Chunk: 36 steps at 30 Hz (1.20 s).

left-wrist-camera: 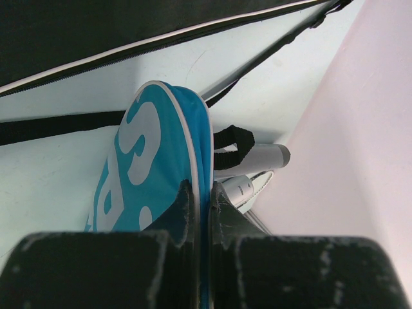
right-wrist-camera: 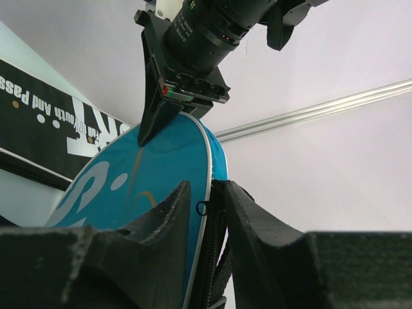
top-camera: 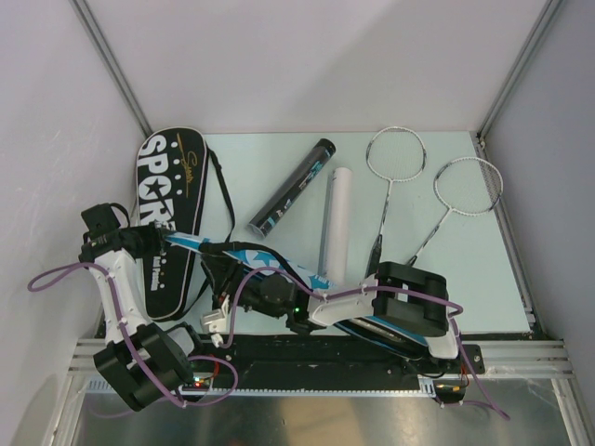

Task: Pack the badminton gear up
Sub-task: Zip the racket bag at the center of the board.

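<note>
Bench [top-camera: 483,274] is bare at the near right. Black cover [top-camera: 177,186] is on the left, black tube [top-camera: 293,186] and white tube [top-camera: 337,223] in the middle.

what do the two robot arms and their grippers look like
Both the left arm and right arm have white links between chunky black joint housings, with thin purple cables looping along them. Each ends in a two-finger gripper: left gripper, right gripper. Their black fingers look rough-textured, with pale scuffs.
</note>
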{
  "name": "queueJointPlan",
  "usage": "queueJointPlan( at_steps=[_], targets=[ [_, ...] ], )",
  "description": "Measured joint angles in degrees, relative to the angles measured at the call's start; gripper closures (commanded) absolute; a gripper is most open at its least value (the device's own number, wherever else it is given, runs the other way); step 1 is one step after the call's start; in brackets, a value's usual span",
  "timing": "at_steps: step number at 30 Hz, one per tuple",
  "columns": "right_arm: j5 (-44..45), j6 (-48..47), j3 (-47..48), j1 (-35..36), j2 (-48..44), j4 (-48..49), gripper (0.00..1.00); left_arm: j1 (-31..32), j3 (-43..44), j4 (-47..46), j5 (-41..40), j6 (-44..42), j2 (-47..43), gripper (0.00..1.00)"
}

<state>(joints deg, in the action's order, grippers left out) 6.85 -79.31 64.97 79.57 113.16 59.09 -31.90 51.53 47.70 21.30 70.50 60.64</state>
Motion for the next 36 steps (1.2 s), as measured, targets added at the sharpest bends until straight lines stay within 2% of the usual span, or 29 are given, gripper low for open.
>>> queueJointPlan(
  at_steps=[14,23,25,27,28,31,36],
  targets=[
    [0.9,0.2,0.0,-0.2,0.1,0.0,0.64,0.0,0.0,0.0,0.1,0.0,0.0,1.00],
    [1.5,0.2,0.0,-0.2,1.0,0.5,0.68,0.0,0.0,0.0,0.1,0.0,0.0,1.00],
    [1.7,0.2,0.0,-0.3,1.0,0.7,0.73,0.0,0.0,0.0,0.0,0.0,0.0,1.00],
    [2.1,0.2,0.0,-0.3,1.0,1.0,0.91,0.0,0.0,0.0,0.0,0.0,0.0,1.00],
    [2.3,-0.1,0.0,-0.3,1.0,1.2,0.95,0.0,0.0,0.0,0.0,0.0,0.0,1.00],
    [3.5,-0.2,0.0,-0.3,1.0,2.3,0.99,0.0,0.0,0.0,0.0,0.0,0.0,1.00],
    [4.8,0.2,-0.7,0.0,0.7,3.0,1.00,0.0,0.0,0.4,0.0,0.0,0.0,1.00]
  ],
)
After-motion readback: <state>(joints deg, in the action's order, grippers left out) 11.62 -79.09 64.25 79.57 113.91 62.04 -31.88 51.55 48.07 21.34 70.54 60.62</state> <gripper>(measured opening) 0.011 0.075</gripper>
